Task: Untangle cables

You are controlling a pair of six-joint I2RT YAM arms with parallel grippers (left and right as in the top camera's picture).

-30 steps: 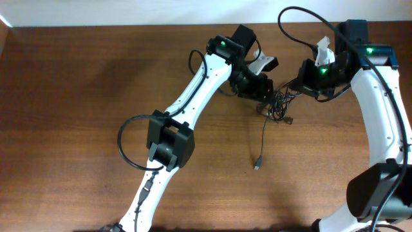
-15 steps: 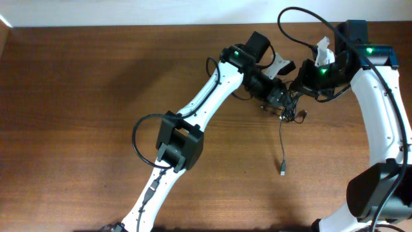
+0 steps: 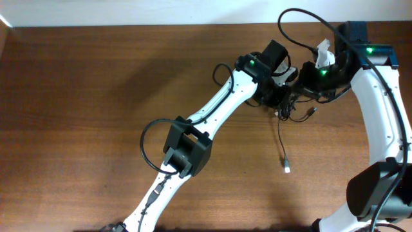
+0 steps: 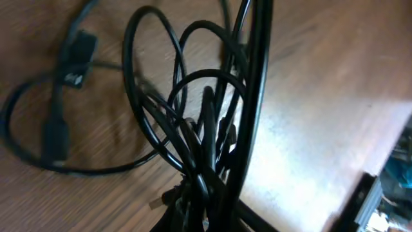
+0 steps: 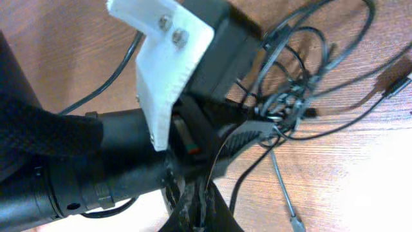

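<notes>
The bench [image 3: 77, 116] was of brown wood with a fine grain that ran from left to right in the overhead view, and it filled nearly the whole frame. Along the top edge of that frame lay a pale white strip [image 3: 129, 11]; whether it was a wall or a floor could not be told. A soft darker area lay on the wood in the upper left. In the left wrist view the wood showed a bright patch of light [image 4: 309, 148] at the lower right, and in the corner beyond it stood blurred dark and bluish shapes [image 4: 386, 187] that could not be identified. In the right wrist view the wood looked reddish brown, with a pale glare [image 5: 380, 180] at the lower right.
</notes>
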